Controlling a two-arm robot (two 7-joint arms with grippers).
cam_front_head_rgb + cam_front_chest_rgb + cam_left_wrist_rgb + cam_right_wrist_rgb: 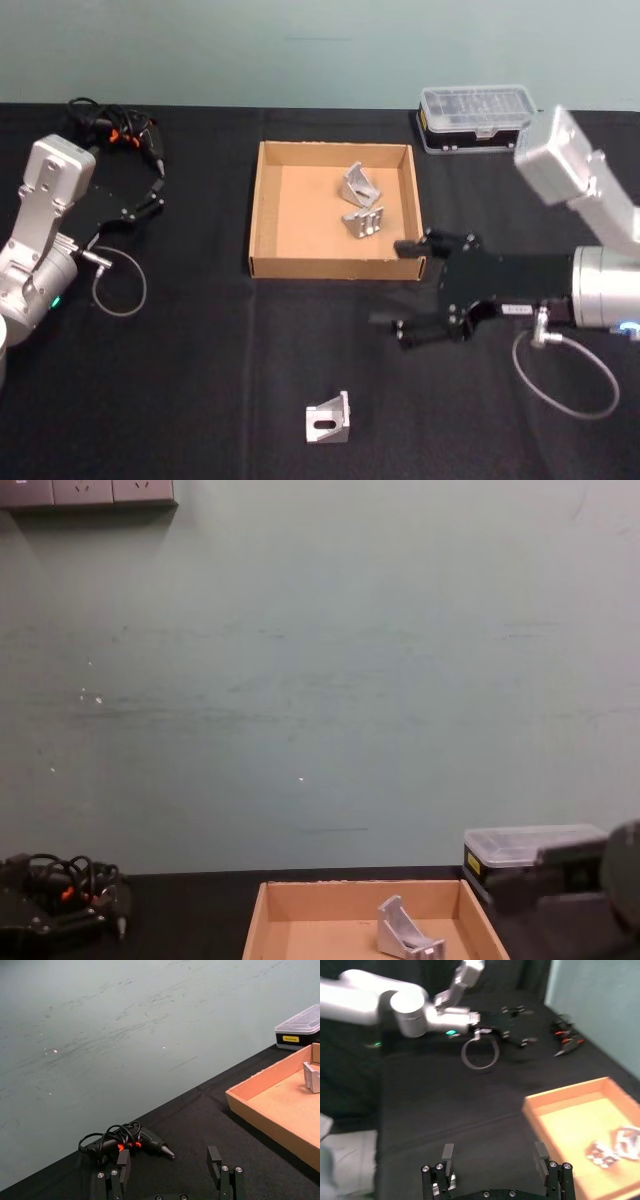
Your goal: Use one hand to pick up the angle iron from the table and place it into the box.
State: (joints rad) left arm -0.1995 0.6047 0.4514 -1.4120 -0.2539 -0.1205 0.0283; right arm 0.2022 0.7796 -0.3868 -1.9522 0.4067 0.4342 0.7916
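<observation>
Your right hand reaches leftward over the black tabletop, just off the tan cardboard box, jaws wide and empty. The slotted silver angle iron lies nearer the front edge. Your left hand sits parked far left, jaws apart.

My right tool is matt black, on an arm of smooth silver-grey metal. Just beside the tool, the box is plain matt tan cardboard. Nearer me than the tool, the angle iron is dull silvery metal. The desk is matt black. Beyond the tool, the case has a clear glossy plastic lid.
</observation>
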